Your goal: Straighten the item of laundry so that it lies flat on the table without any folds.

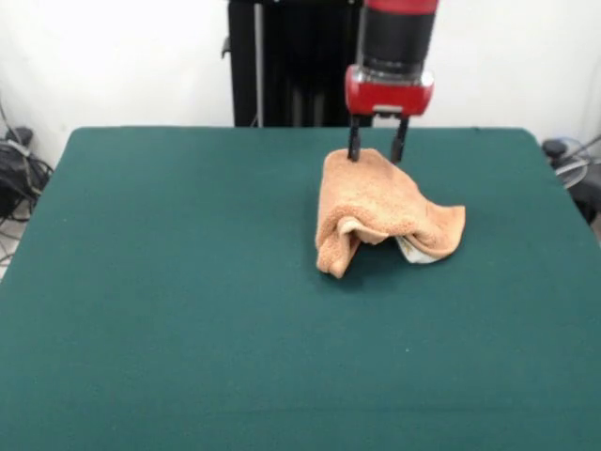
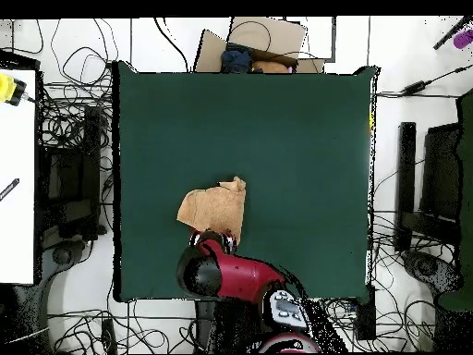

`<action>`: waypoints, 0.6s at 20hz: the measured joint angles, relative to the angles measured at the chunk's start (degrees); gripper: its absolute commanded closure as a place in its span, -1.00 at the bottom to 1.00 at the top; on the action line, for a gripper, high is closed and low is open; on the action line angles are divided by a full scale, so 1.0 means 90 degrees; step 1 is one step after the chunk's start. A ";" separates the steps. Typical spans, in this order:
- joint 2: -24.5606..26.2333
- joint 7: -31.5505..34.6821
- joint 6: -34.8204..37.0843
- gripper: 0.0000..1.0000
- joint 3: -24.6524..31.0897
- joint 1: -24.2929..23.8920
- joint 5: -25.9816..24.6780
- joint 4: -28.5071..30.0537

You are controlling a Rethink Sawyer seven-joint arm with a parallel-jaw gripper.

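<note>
Orange-tan terry cloth is seen crumpled on the dark green counter (image 1: 169,310): the towel (image 1: 380,211) is bunched into a raised, folded heap rather than spread flat. In the front view it lies right of the counter's middle and toward the far edge, its highest point drawn up at the rear, directly beneath the gripper (image 1: 377,148). From that peak the cloth slopes down and forward; one lobe hangs toward the lower left, and a second lobe extends to the right, where a paler underside and a whitish edge are exposed. A dark hollow is visible beneath the front fold.

The red and black arm (image 1: 394,47) is shown descending from above at the counter's far side. Two dark fingers (image 1: 354,141) are seen on either side of the towel's uppermost rear edge, set a narrow distance apart, with their tips at the cloth. The top of the towel is pinched between them, so the cloth is held at that point while its remainder rests on the counter.

In the overhead view the towel (image 2: 212,208) appears as an irregular patch left of the counter's (image 2: 305,139) centre and toward the robot's side, with the gripper (image 2: 214,242) at the towel's edge nearest the base. Cables (image 2: 74,83) are seen on the floor around the counter.
</note>
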 measured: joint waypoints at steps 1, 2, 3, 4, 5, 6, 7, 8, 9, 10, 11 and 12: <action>0.0147 0.0000 -0.0001 -1.00 0.0000 -0.0014 0.0001 -0.0007; 0.0232 0.0000 -0.0001 -1.00 0.0000 -0.0017 0.0001 -0.0009; 0.0335 0.0000 -0.0001 -1.00 0.0003 -0.0014 0.0001 -0.0009; 0.0390 0.0000 -0.0001 -1.00 0.0003 -0.0010 0.0003 -0.0010; 0.0450 0.0000 -0.0001 -1.00 0.0003 -0.0005 0.0003 -0.0014; 0.0507 0.0000 -0.0001 -1.00 0.0002 0.0001 0.0003 -0.0022; 0.0560 0.0000 -0.0003 -1.00 0.0003 0.0008 0.0003 -0.0038; 0.0617 0.0000 -0.0003 -1.00 0.0003 0.0015 0.0003 -0.0064; 0.0662 0.0000 -0.0003 -1.00 0.0004 0.0020 0.0003 -0.0090; 0.0698 0.0000 -0.0003 -1.00 0.0003 0.0020 0.0004 -0.0116; 0.0743 0.0000 -0.0005 -1.00 0.0003 0.0018 0.0004 -0.0148; 0.0787 0.0000 -0.0018 -1.00 0.0003 0.0018 0.0004 -0.0179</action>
